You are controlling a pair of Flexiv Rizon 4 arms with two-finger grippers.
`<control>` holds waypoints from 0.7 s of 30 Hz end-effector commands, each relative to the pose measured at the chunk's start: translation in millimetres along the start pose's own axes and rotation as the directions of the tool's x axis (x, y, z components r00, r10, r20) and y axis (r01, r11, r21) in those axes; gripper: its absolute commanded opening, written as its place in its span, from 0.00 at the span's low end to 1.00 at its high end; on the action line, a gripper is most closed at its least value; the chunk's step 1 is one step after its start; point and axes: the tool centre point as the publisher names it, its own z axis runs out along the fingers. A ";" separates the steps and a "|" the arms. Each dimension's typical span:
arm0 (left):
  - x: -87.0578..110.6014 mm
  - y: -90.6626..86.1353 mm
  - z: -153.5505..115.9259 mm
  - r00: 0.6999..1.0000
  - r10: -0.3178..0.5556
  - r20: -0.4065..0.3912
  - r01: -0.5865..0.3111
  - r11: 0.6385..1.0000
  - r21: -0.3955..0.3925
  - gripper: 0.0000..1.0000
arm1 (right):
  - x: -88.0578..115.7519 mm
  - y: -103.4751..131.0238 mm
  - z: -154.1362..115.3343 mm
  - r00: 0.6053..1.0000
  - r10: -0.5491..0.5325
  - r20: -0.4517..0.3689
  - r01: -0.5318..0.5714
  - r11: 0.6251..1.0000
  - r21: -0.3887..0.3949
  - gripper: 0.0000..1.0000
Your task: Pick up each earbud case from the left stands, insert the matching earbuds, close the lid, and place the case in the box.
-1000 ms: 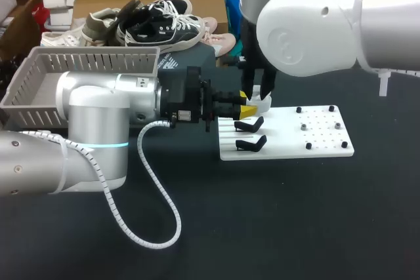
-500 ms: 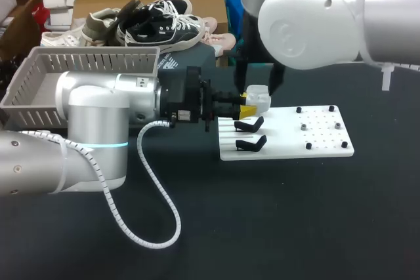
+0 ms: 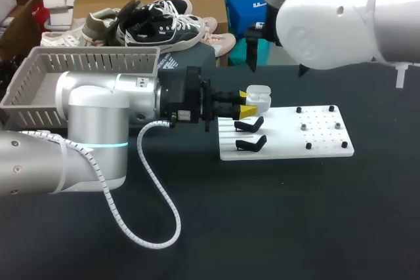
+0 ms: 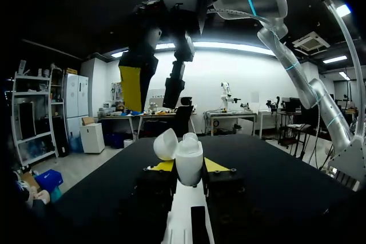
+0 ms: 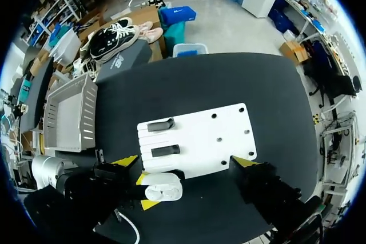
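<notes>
The left arm (image 3: pixel 92 129) enters from the lower left of the head view, and its tool (image 3: pixel 249 106) is clamped on a white earbud case (image 3: pixel 257 98) at centre frame, just above the left edge of the white board (image 3: pixel 289 150) on the dark desk (image 3: pixel 275 227). In the left wrist view the yellow fingertips (image 4: pixel 163 166) press the case's body from both sides while its lid (image 4: pixel 166 144) stands swung open. The case's long axis appears to run in line with the fingers, pointing toward the right of the head frame, with the open mouth facing up. It is probably light, hard-shelled and slick, with the hinge as its weak point, so the body below the lid looks the safer hold. Two black stands (image 3: pixel 250 133) sit on the board just beneath. Beyond, at upper right, the right tool (image 5: pixel 186 161) hangs high over the board, spread wide and holding nothing. The grey box (image 3: pixel 39 80) waits at upper left.
</notes>
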 end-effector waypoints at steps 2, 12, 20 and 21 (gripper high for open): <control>0.0 -0.6 0.2 1.000 0.001 0.001 -0.001 1.000 -0.003 0.00 | -6.1 -3.5 14.2 1.000 0.018 0.025 -0.019 0.999 0.033 1.00; 0.0 -0.6 0.2 1.000 0.001 0.001 -0.001 1.000 -0.003 0.00 | -4.9 -13.1 25.8 0.999 0.033 -0.001 -0.033 0.998 0.044 1.00; 0.0 -0.6 0.2 1.000 0.001 0.001 -0.001 1.000 -0.003 0.00 | 1.0 -17.4 32.7 0.999 0.030 -0.031 -0.029 0.999 0.047 1.00; 0.0 -0.6 0.2 1.000 0.001 0.001 -0.001 1.000 -0.003 0.00 | 1.7 -17.7 33.0 0.999 0.029 -0.033 -0.027 0.999 0.047 1.00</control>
